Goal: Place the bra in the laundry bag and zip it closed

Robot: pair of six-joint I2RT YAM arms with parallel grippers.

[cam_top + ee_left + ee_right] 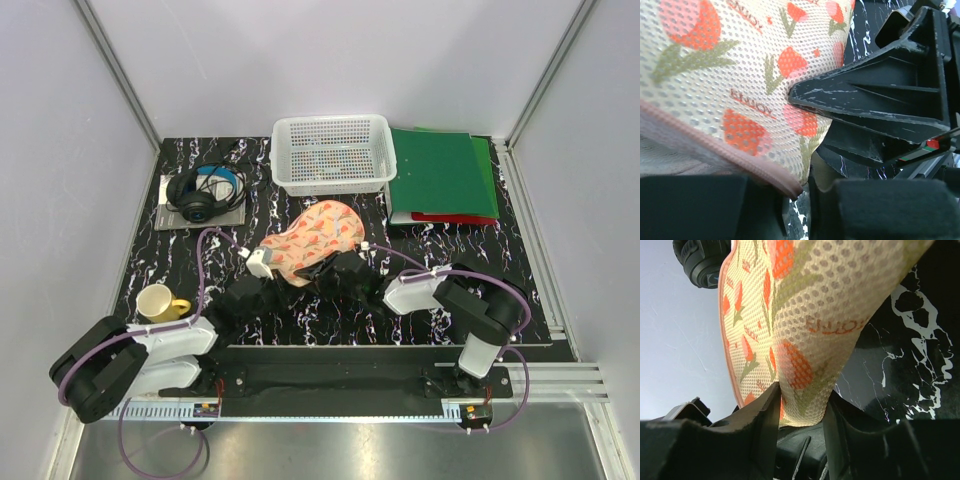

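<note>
Both of your arms were folded low and reached inward to the near end of the laundry bag [315, 235]. It lay printed side up in the middle of the table [500, 262], just in front of the white basket [333, 152].

Your left arm [150, 350] came in from the near-left corner with its forearm close to the tabletop. The left gripper [797, 202] was at the bag's near-left edge, jaws narrow. The pink zip edge [715, 135] ran down into the gap between them, but you couldn't tell whether it was actually pinched.

Your right arm [470, 310] bent at the elbow and pointed left. The right gripper [802, 412] was part open, with a fold of the bag's mesh fabric between its fingers [760, 425]. In the left wrist view, one right finger touched the print just above the zip.
</note>
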